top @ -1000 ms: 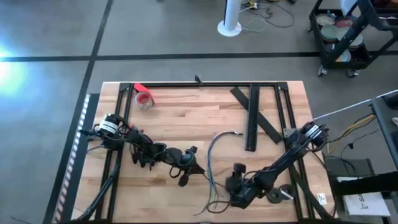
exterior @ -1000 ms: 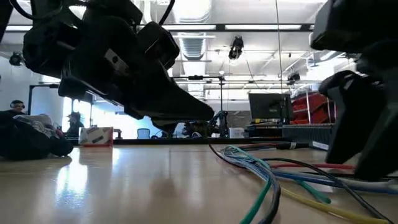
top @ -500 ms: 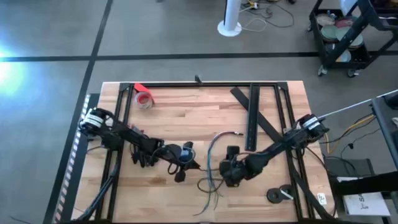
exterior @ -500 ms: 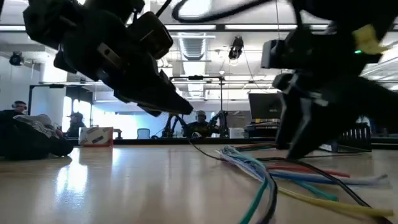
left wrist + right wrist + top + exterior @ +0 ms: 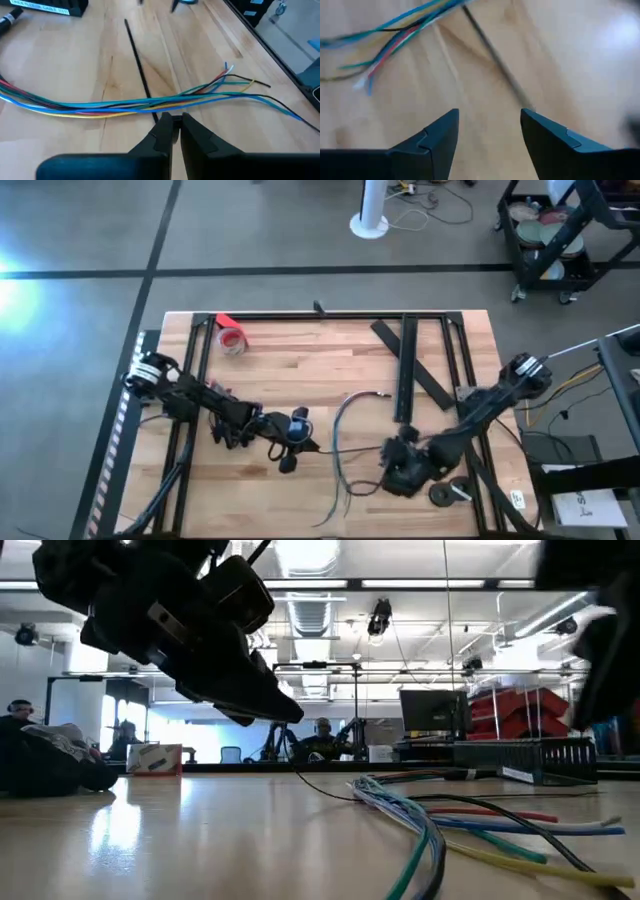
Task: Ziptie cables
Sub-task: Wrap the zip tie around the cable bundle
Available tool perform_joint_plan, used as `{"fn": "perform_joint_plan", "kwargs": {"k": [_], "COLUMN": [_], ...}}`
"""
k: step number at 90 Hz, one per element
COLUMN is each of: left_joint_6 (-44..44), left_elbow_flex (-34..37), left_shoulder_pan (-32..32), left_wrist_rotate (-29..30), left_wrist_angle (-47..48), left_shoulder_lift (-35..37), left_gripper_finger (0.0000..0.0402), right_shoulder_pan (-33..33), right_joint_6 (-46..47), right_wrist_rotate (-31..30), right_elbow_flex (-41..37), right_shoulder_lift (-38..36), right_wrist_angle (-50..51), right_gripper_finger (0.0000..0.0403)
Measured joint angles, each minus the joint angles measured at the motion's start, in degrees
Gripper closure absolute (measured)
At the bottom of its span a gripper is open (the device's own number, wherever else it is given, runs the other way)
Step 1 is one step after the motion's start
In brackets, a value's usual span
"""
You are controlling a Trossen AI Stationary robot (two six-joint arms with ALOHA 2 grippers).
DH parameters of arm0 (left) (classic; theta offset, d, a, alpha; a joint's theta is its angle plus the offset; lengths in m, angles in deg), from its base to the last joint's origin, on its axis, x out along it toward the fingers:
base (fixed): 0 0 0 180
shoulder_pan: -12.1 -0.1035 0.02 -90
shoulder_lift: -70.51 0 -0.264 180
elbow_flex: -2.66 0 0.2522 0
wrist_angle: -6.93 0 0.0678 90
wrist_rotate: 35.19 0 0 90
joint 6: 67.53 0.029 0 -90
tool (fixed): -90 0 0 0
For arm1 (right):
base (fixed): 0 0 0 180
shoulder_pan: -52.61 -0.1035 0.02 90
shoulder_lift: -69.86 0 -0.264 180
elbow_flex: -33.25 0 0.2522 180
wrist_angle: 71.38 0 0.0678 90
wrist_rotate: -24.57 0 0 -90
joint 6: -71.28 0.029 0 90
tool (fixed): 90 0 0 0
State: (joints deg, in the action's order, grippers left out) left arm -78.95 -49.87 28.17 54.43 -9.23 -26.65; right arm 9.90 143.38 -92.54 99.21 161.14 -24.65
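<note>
The cables (image 5: 340, 440) lie loose on the wooden table as a curved bundle of coloured wires, also seen in the left wrist view (image 5: 100, 104) and the low view (image 5: 420, 825). The ziptie (image 5: 350, 450), a thin dark strip, lies crosswise to the cables (image 5: 139, 62). My left gripper (image 5: 303, 442) is to the left of the cables, shut at the ziptie's left end. My right gripper (image 5: 400, 470) is to the right of the cables, open (image 5: 490, 125), with the ziptie's other end (image 5: 520, 95) just ahead of its fingers. The cables (image 5: 395, 32) lie beyond. My left gripper pinches the ziptie's end (image 5: 156, 116) between its two shut fingertips (image 5: 172, 125). The fingers come from the table's left, slanting down, and lie along the strip. The rest of the ziptie runs away from the fingers across the cable bundle toward the table's right.
A red tape roll (image 5: 232, 340) sits at the far left. Wide flat black strips (image 5: 405, 370) lie at the far right. A small round object (image 5: 445, 495) lies near the right gripper. Black frame rails (image 5: 300, 315) run along the table's edges.
My right gripper went away from the near edge toward the cables, then drew back toward the table's right and near edges. My left arm drew back a little toward the table's left edge. The ziptie now shows stretched across the cables between both grippers.
</note>
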Motion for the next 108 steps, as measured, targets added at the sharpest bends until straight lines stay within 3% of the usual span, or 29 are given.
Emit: {"fn": "perform_joint_plan", "kwargs": {"k": [16, 29, 64, 80, 108], "left_joint_6": [0.02, 0.37, 0.98, 1.25, 1.46], "left_elbow_flex": [0.00, 0.00, 0.00, 0.00, 0.00], "left_shoulder_pan": [0.00, 0.00, 0.00, 0.00, 0.00], "left_wrist_rotate": [-0.02, -0.04, -0.28, -0.29, -0.27], "left_wrist_angle": [-0.06, -0.30, -0.39, -0.38, -0.27], "left_shoulder_lift": [-0.21, -0.21, -0.21, -0.21, -0.24], "left_gripper_finger": [0.0395, 0.0395, 0.0394, 0.0394, 0.0394], "right_shoulder_pan": [-4.79, -4.30, -0.74, -0.93, -1.30], "right_joint_6": [30.37, 40.63, 45.02, 43.76, 43.49], "right_wrist_rotate": [-6.42, -8.72, -8.40, -5.06, 0.90], "right_elbow_flex": [-4.41, -5.45, -6.40, -6.35, -6.34], "right_shoulder_lift": [1.80, 3.92, 6.27, 5.53, 3.27], "right_wrist_angle": [-0.47, -0.91, -1.78, -1.24, 3.17], "right_gripper_finger": [0.0228, 0.0246, 0.0287, 0.0299, 0.0279]}}
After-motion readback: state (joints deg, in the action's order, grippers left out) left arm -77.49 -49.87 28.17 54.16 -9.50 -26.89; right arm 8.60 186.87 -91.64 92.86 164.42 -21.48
